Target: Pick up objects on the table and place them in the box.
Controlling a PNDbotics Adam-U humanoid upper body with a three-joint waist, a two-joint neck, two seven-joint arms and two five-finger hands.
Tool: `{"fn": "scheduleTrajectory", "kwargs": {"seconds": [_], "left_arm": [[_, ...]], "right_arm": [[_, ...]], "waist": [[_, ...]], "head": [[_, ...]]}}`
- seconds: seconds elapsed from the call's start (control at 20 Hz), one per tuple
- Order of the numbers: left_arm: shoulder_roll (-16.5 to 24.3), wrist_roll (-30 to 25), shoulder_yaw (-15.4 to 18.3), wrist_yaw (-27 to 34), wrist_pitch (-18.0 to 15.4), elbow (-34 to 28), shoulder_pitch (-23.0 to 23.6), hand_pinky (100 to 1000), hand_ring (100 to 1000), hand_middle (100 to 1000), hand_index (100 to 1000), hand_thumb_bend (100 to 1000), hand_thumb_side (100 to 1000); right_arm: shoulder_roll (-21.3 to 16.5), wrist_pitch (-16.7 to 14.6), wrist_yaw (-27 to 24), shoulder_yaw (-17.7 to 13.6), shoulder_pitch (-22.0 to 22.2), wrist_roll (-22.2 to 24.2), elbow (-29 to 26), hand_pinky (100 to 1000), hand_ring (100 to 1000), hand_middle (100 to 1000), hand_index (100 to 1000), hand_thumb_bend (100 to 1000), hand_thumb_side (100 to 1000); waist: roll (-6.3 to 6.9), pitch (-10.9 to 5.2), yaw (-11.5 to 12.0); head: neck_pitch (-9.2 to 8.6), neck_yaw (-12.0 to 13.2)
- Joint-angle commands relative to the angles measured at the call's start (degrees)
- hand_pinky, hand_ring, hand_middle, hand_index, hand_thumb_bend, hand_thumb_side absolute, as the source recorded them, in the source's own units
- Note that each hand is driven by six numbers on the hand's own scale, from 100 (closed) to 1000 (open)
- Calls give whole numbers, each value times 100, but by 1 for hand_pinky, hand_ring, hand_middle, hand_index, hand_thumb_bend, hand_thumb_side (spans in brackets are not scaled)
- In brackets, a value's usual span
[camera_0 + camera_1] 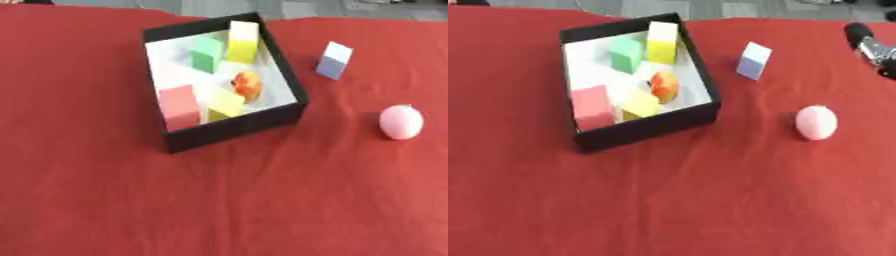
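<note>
Since five items already sit inside the box (236,131) — pink block (179,106), green block (206,52), tall yellow block (243,41), small yellow block (226,104), orange toy (248,84) — sorting is judged mostly done. Two are left on the red cloth (131,200), right of the box: a pale blue block (753,60) nearby and a pink ball (816,122) farther off. Only a bit of the right arm (866,45) is seen at the right edge; hand state can't be told. Left hand not shown. No writing or labels visible.

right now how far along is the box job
Done: the black box already holds a pink block, a green block, two yellow blocks and an orange object. In hand: nothing; only a bit of the right arm shows. Left: the pale blue block and the pink ball on the red cloth.
</note>
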Motion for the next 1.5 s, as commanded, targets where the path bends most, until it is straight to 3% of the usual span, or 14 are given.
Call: {"fn": "scheduleTrajectory", "kwargs": {"seconds": [0.05, 0.25, 0.55, 0.65, 0.7, 0.85, 0.95, 1.25, 1.5], "left_arm": [[129, -69, -11, 8, 78, -97, -62, 668, 697, 692, 798, 425, 735], [157, -139, -53, 28, 148, -97, -80, 666, 695, 689, 789, 425, 731], [157, -203, -75, 45, 176, -97, -98, 665, 693, 685, 784, 424, 731], [154, -210, -79, 40, 171, -97, -106, 665, 693, 684, 783, 425, 729], [151, -212, -81, 36, 171, -97, -113, 665, 693, 684, 783, 425, 727], [140, -223, -97, 34, 176, -97, -138, 664, 692, 681, 781, 423, 727], [139, -243, -108, 27, 176, -97, -146, 662, 691, 678, 779, 422, 726], [112, -280, -140, 22, 198, -97, -171, 660, 689, 671, 774, 421, 725], [107, -303, -146, 27, 190, -97, -193, 659, 688, 665, 771, 421, 719]], "right_arm": [[-905, 301, -1, 180, -102, 592, -524, 845, 859, 866, 917, 469, 320], [-1461, 393, 0, 383, -114, 1202, -840, 850, 862, 867, 919, 555, 321], [-1701, 356, -19, 635, -114, 1746, -863, 850, 863, 865, 922, 597, 279], [-1709, 417, 45, 705, -102, 1748, -864, 848, 859, 859, 921, 610, 226], [-1707, 458, 78, 743, -101, 1734, -864, 847, 853, 847, 917, 591, 258], [-1677, 579, 238, 848, -134, 1647, -864, 841, 834, 824, 894, 574, 234], [-1651, 695, 324, 903, -154, 1532, -864, 823, 803, 797, 871, 522, 194], [-1498, 1192, 512, 1104, -248, 1244, -808, 809, 786, 779, 856, 528, 214], [-1186, 1305, 760, 1383, -425, 1305, -392, 797, 781, 768, 826, 525, 238]], "waist": [[-1, -127, -13], [-15, -125, 12], [-8, -131, 41], [2, -131, 50], [7, -130, 56], [21, -129, 78], [28, -129, 91], [40, -128, 141], [68, -118, 182]], "head": [[-38, -19], [-56, -87], [-14, -108], [12, -107], [17, -112], [17, -117], [12, -121], [-15, -190], [-19, -238]]}}
